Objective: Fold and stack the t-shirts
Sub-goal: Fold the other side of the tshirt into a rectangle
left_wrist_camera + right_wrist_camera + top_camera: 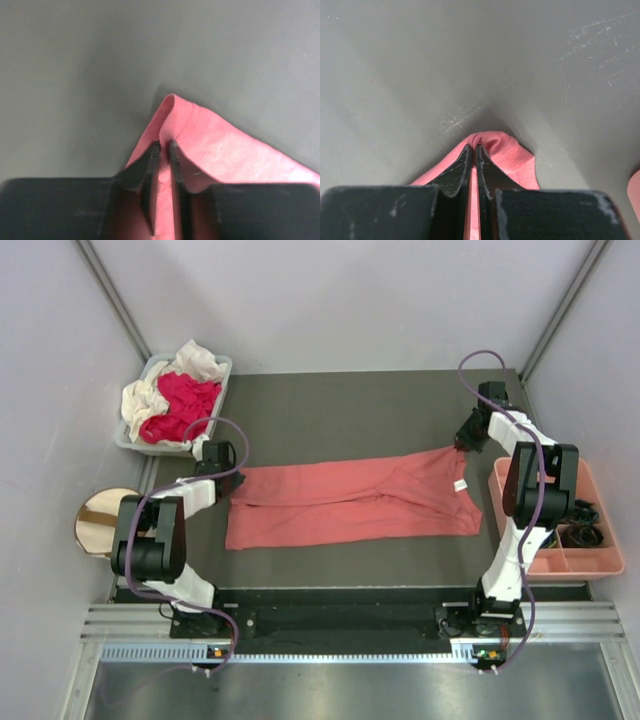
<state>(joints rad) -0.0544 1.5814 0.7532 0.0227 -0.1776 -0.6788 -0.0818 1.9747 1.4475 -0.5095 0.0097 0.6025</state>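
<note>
A large salmon-pink t-shirt (pixel 350 505) lies stretched left to right across the dark mat, its white neck label (pixel 461 484) near the right end. My left gripper (pixel 224 472) sits at the shirt's far left corner. In the left wrist view its fingertips (pixel 164 146) pinch a raised fold of the pink cloth (pixel 225 155). My right gripper (pixel 466 444) is at the far right corner, shut (pixel 473 146) on a bunched bit of ribbed pink cloth (pixel 512 155). A magenta-red t-shirt (pixel 182 405) and a cream-white one (pixel 196 360) lie crumpled in a grey bin (pixel 128 443) at the back left.
A rigid pink tray (pixel 600 565) with compartments holding dark items stands at the right edge, beside the right arm. A round tan object (pixel 95 520) sits off the mat at the left. Grey walls close in the back and both sides.
</note>
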